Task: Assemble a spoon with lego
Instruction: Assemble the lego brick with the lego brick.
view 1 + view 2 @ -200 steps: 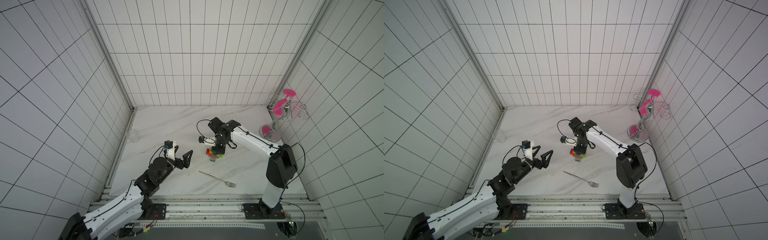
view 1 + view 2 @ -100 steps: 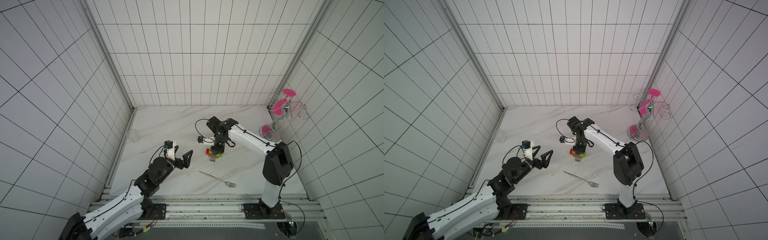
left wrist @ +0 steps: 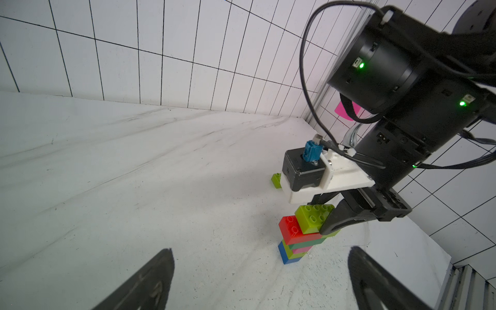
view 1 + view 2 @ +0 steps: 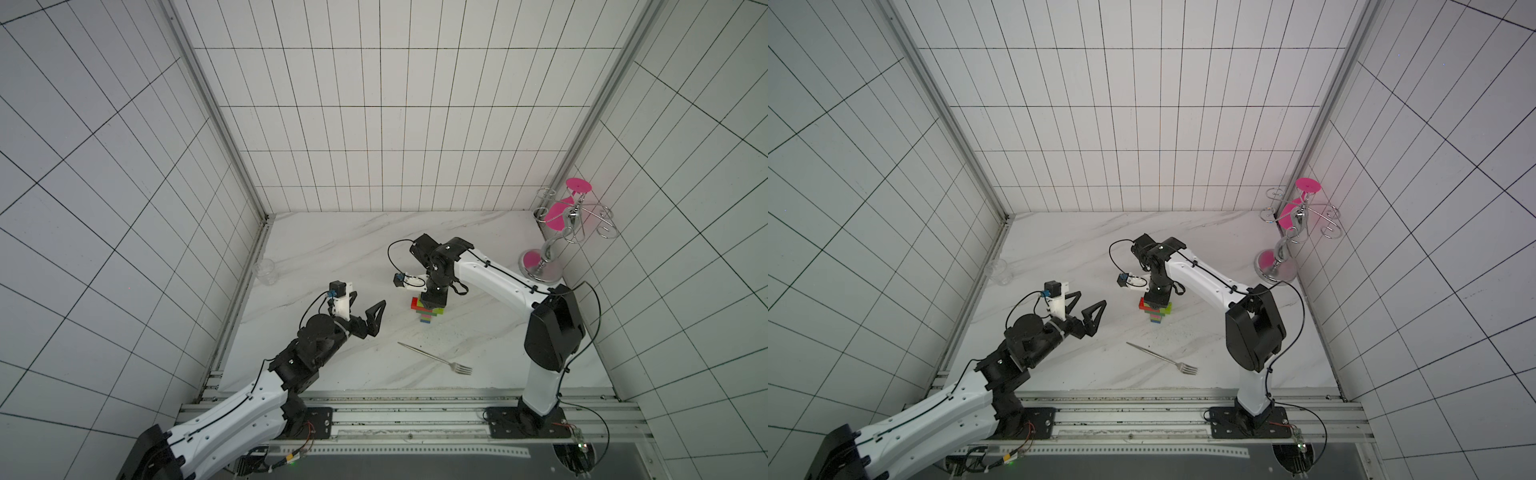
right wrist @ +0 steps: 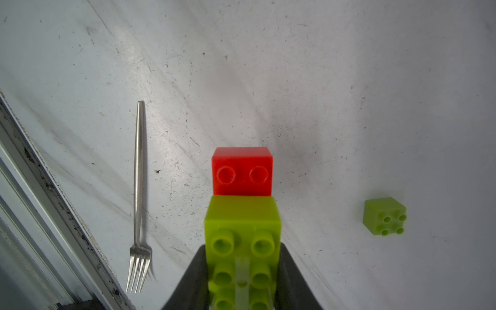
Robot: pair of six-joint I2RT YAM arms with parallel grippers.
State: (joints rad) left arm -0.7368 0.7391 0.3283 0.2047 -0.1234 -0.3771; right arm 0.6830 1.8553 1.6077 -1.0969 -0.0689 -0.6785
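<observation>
Our right gripper [image 4: 432, 301] pinches the lime brick [image 5: 242, 222] atop the spoon [image 3: 298, 241]: red, green, pink, lime, blue layers. Our left gripper [image 4: 368, 300] gapes wide

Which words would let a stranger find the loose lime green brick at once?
On the white marble table, find the multicolour spoon that the right gripper clamps at its top. Beyond it, on the side away from the metal fork, lies the loose lime brick. Unlike the others, it is a small square piece joined to nothing.
</observation>
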